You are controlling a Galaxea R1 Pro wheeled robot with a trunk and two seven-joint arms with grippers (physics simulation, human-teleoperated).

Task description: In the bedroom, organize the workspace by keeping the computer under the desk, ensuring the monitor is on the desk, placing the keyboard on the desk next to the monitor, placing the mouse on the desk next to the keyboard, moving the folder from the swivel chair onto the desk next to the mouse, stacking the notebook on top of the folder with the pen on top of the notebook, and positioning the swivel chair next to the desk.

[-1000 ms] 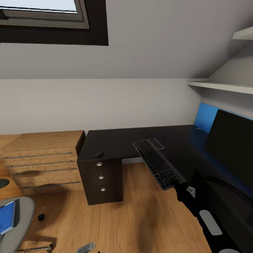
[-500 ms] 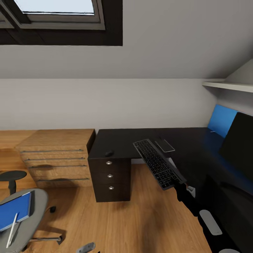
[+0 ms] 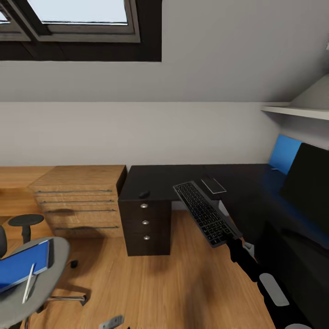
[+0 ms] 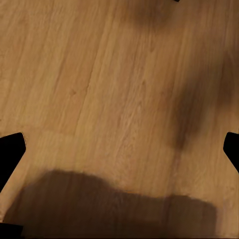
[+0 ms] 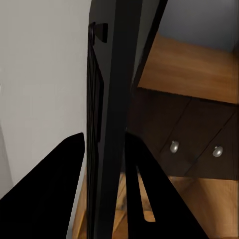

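My right gripper (image 3: 230, 237) is shut on the near end of the keyboard (image 3: 204, 213) and holds it in the air, tilted, in front of the black desk (image 3: 173, 176). In the right wrist view the keyboard (image 5: 103, 124) stands edge-on between the fingers (image 5: 55, 194). The mouse (image 3: 144, 194) lies on the desk above the drawer unit (image 3: 145, 224). A thin dark notebook (image 3: 213, 185) lies further right, and the monitor (image 3: 310, 178) stands at the far right. The swivel chair (image 3: 50, 274) carries the blue folder (image 3: 20, 265) and the pen (image 3: 29, 283). My left gripper (image 4: 119, 149) is open over bare floor.
A light wooden dresser (image 3: 80, 198) stands against the wall left of the desk. A blue panel (image 3: 284, 153) sits behind the monitor, under a white shelf (image 3: 292, 111). A skylight (image 3: 77, 18) is overhead. Wood floor (image 3: 183, 283) lies open between chair and desk.
The camera has turned left: desk and dresser slid right in the picture, and the chair with folder and pen came further into view. The keyboard stays held in my right gripper.
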